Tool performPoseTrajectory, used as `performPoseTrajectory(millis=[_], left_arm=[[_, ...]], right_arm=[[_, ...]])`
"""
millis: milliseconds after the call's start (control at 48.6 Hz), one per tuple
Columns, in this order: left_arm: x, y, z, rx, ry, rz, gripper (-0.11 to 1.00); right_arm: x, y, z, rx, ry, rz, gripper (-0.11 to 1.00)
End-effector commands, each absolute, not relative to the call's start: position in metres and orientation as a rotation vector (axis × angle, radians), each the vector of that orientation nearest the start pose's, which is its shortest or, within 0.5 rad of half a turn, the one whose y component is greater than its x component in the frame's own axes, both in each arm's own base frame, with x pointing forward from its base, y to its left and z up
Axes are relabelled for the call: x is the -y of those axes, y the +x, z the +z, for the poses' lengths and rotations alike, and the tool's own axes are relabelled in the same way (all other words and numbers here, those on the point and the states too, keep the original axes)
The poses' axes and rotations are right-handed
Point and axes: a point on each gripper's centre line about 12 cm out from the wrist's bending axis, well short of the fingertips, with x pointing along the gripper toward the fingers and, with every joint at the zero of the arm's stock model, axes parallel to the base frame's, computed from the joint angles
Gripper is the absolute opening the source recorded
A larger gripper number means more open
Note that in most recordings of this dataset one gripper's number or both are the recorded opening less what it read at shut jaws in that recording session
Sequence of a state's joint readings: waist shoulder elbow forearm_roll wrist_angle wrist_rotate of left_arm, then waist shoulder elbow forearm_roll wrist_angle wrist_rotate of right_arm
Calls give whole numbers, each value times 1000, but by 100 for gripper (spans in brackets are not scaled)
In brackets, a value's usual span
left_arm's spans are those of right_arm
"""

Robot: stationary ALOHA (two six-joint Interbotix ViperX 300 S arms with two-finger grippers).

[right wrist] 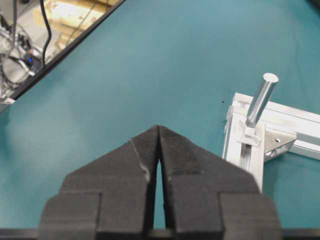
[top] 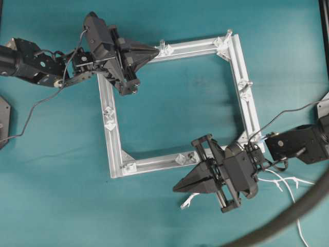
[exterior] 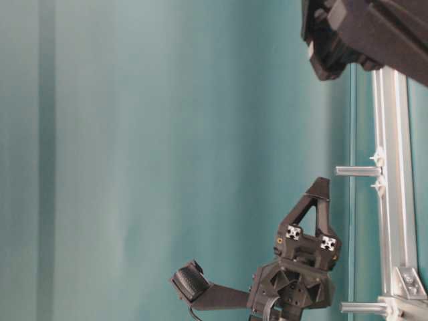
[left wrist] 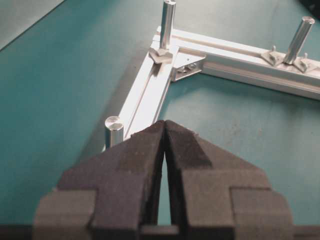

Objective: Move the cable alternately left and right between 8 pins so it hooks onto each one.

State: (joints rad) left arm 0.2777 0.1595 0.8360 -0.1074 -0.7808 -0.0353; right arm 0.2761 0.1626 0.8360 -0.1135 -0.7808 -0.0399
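The cable [top: 291, 191], a thin white cord, lies on the teal table at the lower right, and a short white end piece [top: 188, 200] shows just below my right gripper [top: 176, 188]. That gripper is shut with nothing between its fingers and hovers outside the frame's lower bar; in the right wrist view its tips [right wrist: 158, 128] meet left of a corner pin [right wrist: 262, 97]. My left gripper [top: 156, 51] is shut and empty over the frame's top bar, its tips [left wrist: 164, 123] beside a pin [left wrist: 114, 131]. Several pins [top: 247, 84] stand along the silver frame [top: 117, 139].
A thick dark hose [top: 288, 218] arcs across the lower right corner. Black arm wires [top: 31, 110] trail at the left. In the table-level view two pins [exterior: 358, 171] jut from the frame bar [exterior: 391, 134] near a black gripper [exterior: 321, 184].
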Motion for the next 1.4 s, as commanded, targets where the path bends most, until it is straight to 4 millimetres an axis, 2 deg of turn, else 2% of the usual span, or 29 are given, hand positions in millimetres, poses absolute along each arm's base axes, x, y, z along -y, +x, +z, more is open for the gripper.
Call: performPoseTrajectory(millis=[0,82,329,494,597,720,843,1111,1378], left_arm=[[-106,372,172,-133,-52,304,-1],[-102,370,186,-138,-19,293,7],[-80,358,228,-150,3,236,5],[-67,348,241,-206,-15,206,8],[-62,341,248,-250,-24,190,18],[-55,329,250,-309,-36,174,40],[-46,314,255,-327,-34,152,61],[-24,274,259,-293,-23,91,63],[-18,243,254,-292,-24,79,63]], right_arm=[[-117,371,149,-157,-140,371,0],[-119,369,152,-202,-173,391,0],[-120,369,178,-431,-317,408,0],[-134,367,187,-545,-368,424,0],[-139,367,187,-607,-392,427,0],[-147,367,175,-692,-418,440,1],[-153,365,158,-761,-419,449,11],[-165,376,142,-807,-423,457,57],[-169,384,120,-872,-440,457,58]])
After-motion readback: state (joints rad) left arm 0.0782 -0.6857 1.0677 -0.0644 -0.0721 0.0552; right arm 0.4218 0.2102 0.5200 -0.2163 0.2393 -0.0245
